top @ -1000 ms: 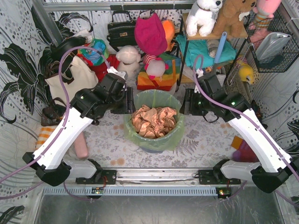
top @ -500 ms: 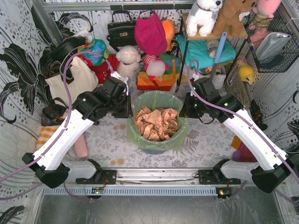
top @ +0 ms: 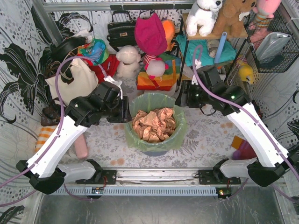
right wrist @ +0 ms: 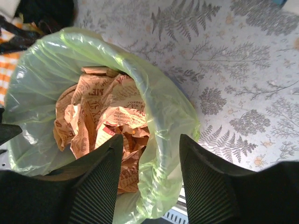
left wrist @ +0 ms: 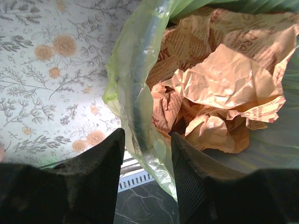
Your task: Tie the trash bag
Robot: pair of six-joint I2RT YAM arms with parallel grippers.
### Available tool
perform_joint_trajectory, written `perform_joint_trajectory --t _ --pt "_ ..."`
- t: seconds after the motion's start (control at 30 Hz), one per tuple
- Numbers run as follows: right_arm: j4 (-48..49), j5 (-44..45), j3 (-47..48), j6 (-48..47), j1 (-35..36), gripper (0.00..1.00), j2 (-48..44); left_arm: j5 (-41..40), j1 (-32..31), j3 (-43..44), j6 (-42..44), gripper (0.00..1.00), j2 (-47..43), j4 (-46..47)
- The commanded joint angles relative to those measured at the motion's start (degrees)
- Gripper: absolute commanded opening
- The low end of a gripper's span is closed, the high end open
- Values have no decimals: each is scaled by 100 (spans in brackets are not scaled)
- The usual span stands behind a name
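Observation:
The lime-green trash bag (top: 174,138) lines a round bin in the middle of the table, and crumpled brown paper (top: 154,123) fills it. My left gripper (top: 124,110) is open and straddles the bag's left rim (left wrist: 133,88), with one finger outside and one over the paper. My right gripper (top: 183,99) is open and straddles the bag's right rim (right wrist: 164,112). In the right wrist view its fingers (right wrist: 96,182) stand wide apart with the loose green plastic between them. Neither gripper holds the plastic.
A cream tote bag (top: 74,79) stands at the back left. Soft toys and a red cloth (top: 150,35) pile up behind the bin. A metal shelf (top: 210,37) and a wire basket (top: 275,44) stand at the back right. A pink object (top: 82,147) lies at the left.
My left gripper has come slightly lower along the bag's left rim. My right gripper has shifted left and back at the right rim. Both stay open.

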Motion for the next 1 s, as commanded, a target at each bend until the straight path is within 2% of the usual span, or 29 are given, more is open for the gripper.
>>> perform_joint_trajectory --t 0.0,0.17,0.3,0.47,0.6,0.87,0.97 --pt "-496 684 473 -63 -2 52 -324 -355 5 467 -1 53 16 -75" --pt "-1093 1993 438 160 -2 55 -838 -424 5 599 -1 51 28 -93" --pt "-1198 2379 -400 461 -1 56 -1337 -427 -1 455 -2 45 -41 -81" --pt "-320 1739 -2059 716 -9 57 -1970 -382 0 260 -12 35 -84 -83" --pt "710 786 -3310 850 -55 56 -2252 -294 -1 205 -10 26 -89 -56" --pt "2710 -1119 -5228 1441 -516 56 -2753 -180 -1 191 -10 23 -103 -84" --pt "3235 -1459 -5653 1612 -621 56 -2785 -135 -1 164 -19 23 -117 -84"
